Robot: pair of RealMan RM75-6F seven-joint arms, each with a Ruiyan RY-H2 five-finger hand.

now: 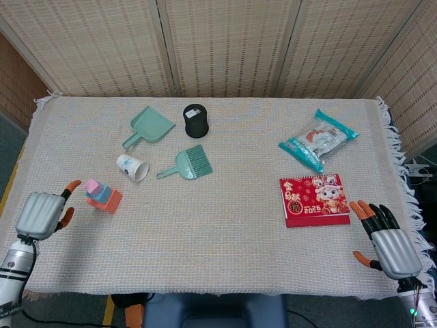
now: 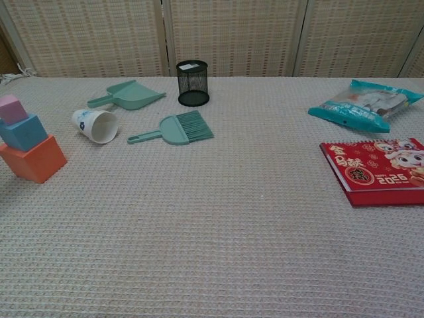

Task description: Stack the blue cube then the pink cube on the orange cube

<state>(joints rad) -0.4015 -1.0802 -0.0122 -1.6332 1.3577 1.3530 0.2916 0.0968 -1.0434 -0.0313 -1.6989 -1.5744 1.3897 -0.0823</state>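
Three cubes stand stacked at the table's left: the orange cube (image 1: 108, 200) (image 2: 33, 158) at the bottom, the blue cube (image 1: 100, 193) (image 2: 23, 132) on it, and the small pink cube (image 1: 93, 185) (image 2: 12, 109) on top. My left hand (image 1: 42, 214) hovers to the left of the stack, apart from it, fingers spread and holding nothing; the chest view does not show it. My right hand (image 1: 389, 240) hovers open near the table's front right corner, below the red calendar.
A white paper cup (image 1: 132, 167) lies on its side just right of the stack. Behind it are a green dustpan (image 1: 150, 126) and a black mesh pen holder (image 1: 196, 120); to its right is a green brush. A snack bag (image 1: 317, 139) and red calendar (image 1: 314, 199) lie at right.
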